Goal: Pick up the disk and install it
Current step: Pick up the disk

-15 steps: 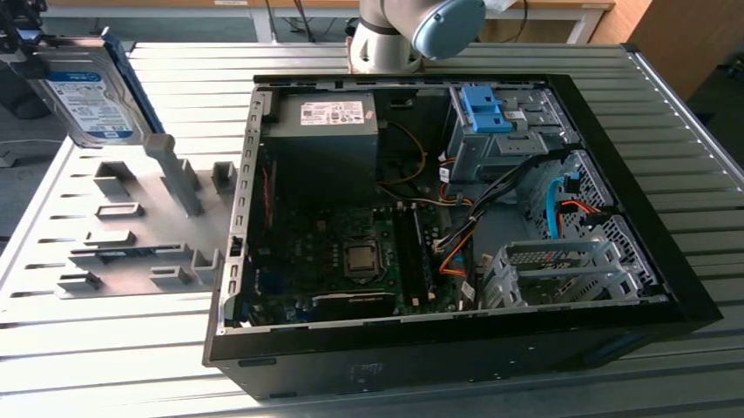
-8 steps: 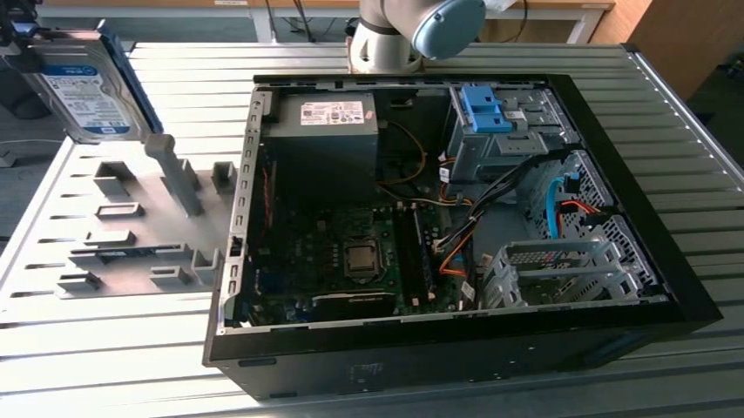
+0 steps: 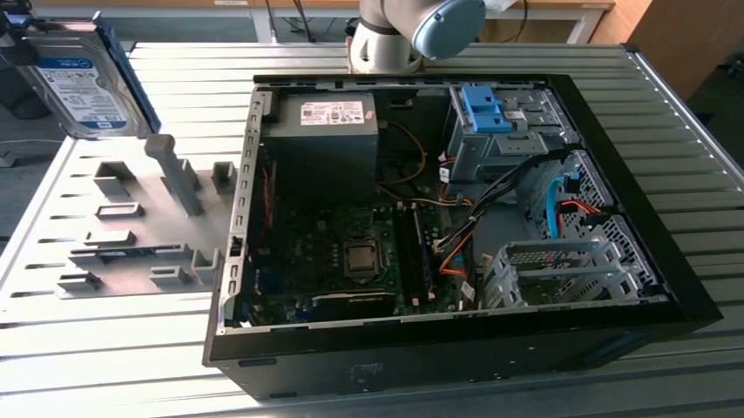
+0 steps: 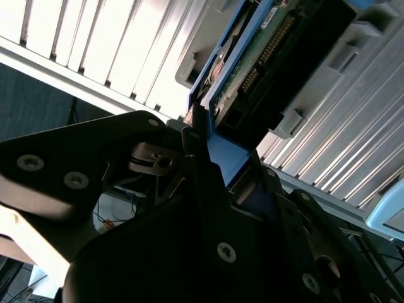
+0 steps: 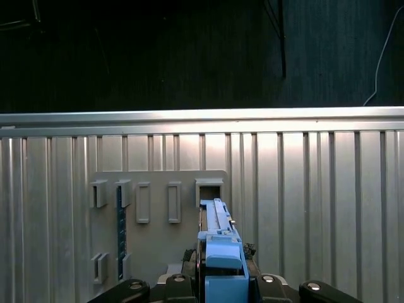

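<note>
The gripper (image 4: 228, 158) is clamped on the disk (image 4: 271, 50): in the second wrist view its black fingers (image 4: 197, 142) press the blue carrier from both sides, and the disk's green circuit board faces the camera. In the first wrist view the gripper (image 5: 221, 285) holds the disk (image 5: 218, 233) edge-on, with the blue carrier nearest the camera and the far end pointing at a slot in the grey plate (image 5: 158, 189). It cannot be told whether that far end touches the plate. The plate lies flat on the ribbed metal table (image 5: 315, 202). In the exterior view the open case (image 3: 465, 348) occupies the centre and lower part of the frame and rests on the table (image 3: 104, 357). Inside the case, a silver cage (image 3: 558, 270) sits at lower right, the board (image 3: 348, 252) at centre, a black box (image 3: 326, 131) with a white sticker at upper centre, and a blue latch (image 3: 489, 109) at upper right. The plate (image 3: 139, 235) lies just beside the case on the exterior view's left. The disk (image 3: 79, 83) stands upright at the upper left of the frame, above the far end of the plate, with its white-and-blue label facing the camera. The arm (image 3: 395, 35) appears at top centre, beyond the case.
</note>
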You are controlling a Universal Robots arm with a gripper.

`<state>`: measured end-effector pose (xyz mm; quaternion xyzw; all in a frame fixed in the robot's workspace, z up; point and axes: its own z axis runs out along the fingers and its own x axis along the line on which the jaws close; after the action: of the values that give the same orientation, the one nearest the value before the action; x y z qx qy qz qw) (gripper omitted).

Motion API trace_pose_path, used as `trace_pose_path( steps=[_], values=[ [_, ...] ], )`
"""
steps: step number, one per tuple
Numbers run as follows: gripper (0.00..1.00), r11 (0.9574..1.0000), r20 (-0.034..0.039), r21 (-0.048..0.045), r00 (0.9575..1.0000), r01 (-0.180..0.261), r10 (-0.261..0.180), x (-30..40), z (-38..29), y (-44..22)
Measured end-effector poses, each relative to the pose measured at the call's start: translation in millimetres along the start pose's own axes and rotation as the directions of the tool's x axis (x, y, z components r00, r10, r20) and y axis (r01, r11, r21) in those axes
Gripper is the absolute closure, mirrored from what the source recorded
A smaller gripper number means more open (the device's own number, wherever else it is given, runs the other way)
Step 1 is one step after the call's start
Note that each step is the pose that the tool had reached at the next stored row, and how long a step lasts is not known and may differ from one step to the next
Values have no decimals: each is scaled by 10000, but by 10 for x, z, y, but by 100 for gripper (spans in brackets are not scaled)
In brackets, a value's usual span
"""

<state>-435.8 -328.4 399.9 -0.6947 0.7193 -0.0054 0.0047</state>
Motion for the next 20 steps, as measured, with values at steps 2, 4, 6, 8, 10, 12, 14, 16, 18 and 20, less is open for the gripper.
trace_pose_path(
  steps=[2,4,6,8,10,12,14,16,18,20],
  values=[
    [64,10000,0,0,10000,0,0,0,-20,0],
    [64,10000,0,-1,10000,0,0,0,-42,0],
    [64,10000,0,0,10000,0,0,0,-64,-1],
    [64,10000,0,0,10000,0,0,0,-85,-1],
    [64,10000,0,0,10000,0,0,0,-105,-1],
    [64,10000,0,-1,10000,0,0,0,-126,-2],
    [64,10000,0,0,10000,0,0,0,-147,-2],
    [64,10000,0,-1,10000,0,0,0,-170,-3],
    [64,10000,0,-1,10000,0,0,0,-196,-3],
    [64,10000,0,0,10000,0,0,0,-223,-3]
  ],
)
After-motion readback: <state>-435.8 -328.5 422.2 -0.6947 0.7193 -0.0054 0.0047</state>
